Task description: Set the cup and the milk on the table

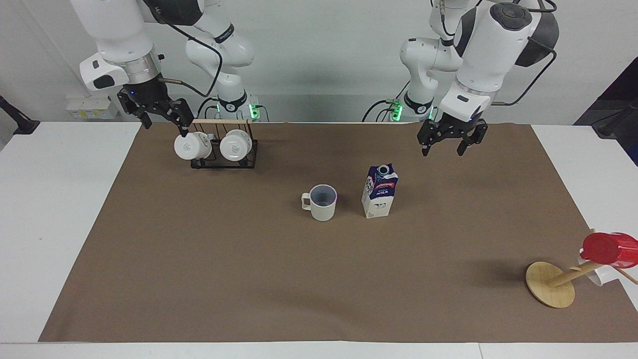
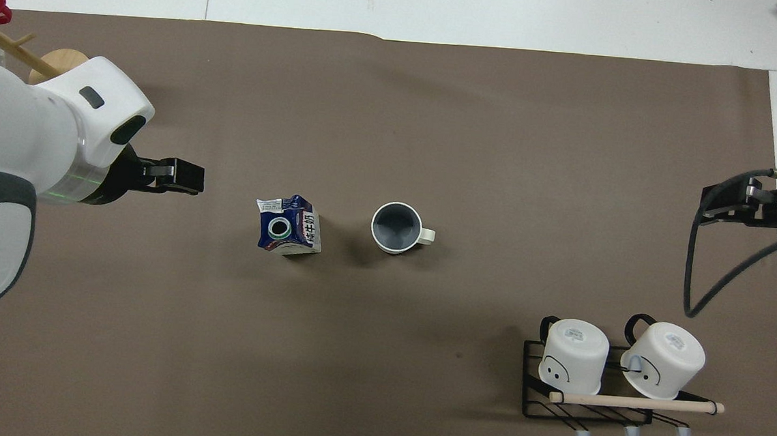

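Observation:
The cup (image 1: 323, 202), cream-white with a grey-blue inside, stands upright on the brown mat of the table (image 1: 249, 279); it also shows in the overhead view (image 2: 396, 227). The milk (image 1: 380, 192) stands upright beside it, toward the left arm's end of the table, cap up (image 2: 289, 225). My left gripper (image 1: 442, 148) is open and empty in the air, clear of the milk, over bare mat toward the left arm's end (image 2: 189, 178). My right gripper (image 1: 167, 127) is open and empty, waiting above the mug rack's end (image 2: 711, 203).
A black wire rack (image 1: 224, 158) with two white mugs stands near the robots at the right arm's end (image 2: 587, 406). An upright wooden mug tree (image 1: 551, 286) with a red cup (image 1: 608, 248) stands at the left arm's end, far from the robots.

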Controlling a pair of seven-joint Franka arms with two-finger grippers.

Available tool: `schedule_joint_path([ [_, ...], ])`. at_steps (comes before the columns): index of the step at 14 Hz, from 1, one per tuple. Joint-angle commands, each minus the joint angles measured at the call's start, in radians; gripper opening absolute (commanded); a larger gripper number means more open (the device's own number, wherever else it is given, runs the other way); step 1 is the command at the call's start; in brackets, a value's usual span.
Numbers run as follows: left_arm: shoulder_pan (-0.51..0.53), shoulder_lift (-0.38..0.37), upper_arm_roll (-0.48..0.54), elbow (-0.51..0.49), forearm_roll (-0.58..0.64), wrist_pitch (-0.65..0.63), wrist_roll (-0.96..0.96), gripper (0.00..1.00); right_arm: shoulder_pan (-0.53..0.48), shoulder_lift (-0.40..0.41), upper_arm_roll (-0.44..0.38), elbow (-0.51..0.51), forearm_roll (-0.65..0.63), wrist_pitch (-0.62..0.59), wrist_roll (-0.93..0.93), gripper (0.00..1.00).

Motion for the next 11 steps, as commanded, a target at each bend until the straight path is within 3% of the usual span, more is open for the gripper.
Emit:
schedule_joint_path([
  [1,0.035,-0.003,-0.004,0.016,0.001,-0.027,0.016,1.0,-0.019,-0.016,0.009,-0.012,0.02,-0.008,-0.028,1.0],
  [8,0.118,-0.006,-0.003,0.03,0.0,-0.047,0.015,1.0,-0.007,-0.02,0.015,-0.013,0.018,-0.017,-0.051,1.0],
  [11,0.12,-0.023,0.001,0.071,0.007,-0.093,0.015,1.0,-0.018,-0.028,0.013,-0.018,0.018,-0.026,-0.176,1.0],
])
